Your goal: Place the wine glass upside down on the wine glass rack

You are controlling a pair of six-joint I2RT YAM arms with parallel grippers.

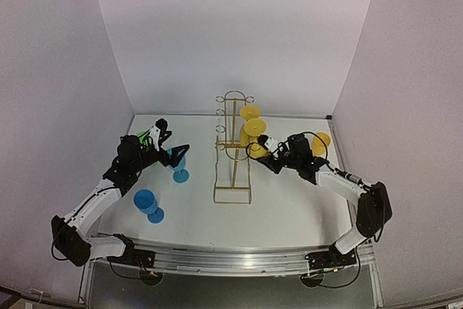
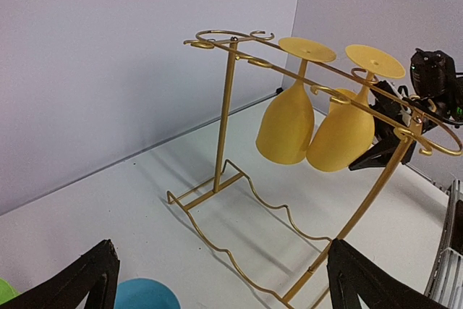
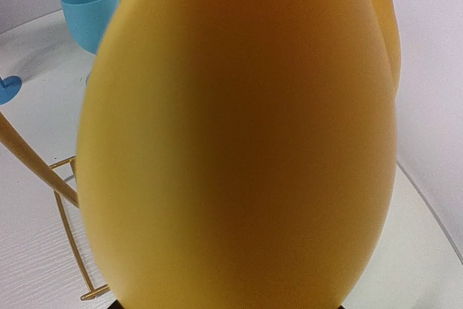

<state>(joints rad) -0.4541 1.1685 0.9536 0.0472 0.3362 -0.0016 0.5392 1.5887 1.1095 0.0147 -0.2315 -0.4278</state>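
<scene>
Two yellow glasses hang bowl-down from the top rail of the wine glass rack [image 2: 226,121], at the upper right of the left wrist view: a hung glass [image 2: 288,124] and, to its right, the wine glass [image 2: 340,135] of this step. Its foot lies over the rail, and the right gripper [image 1: 264,144] sits against its bowl. That bowl fills the right wrist view and hides the fingers, so it cannot be told whether they are clenched or released. The left gripper [image 1: 172,152] holds nothing; its fingers [image 2: 90,284] are spread wide by a blue glass [image 1: 178,161] on the table [image 1: 289,208]. The step in hand is judged to be seating the glass. The next move calls for letting go, then backing off toward frame right without dragging the foot off the rail.
</scene>
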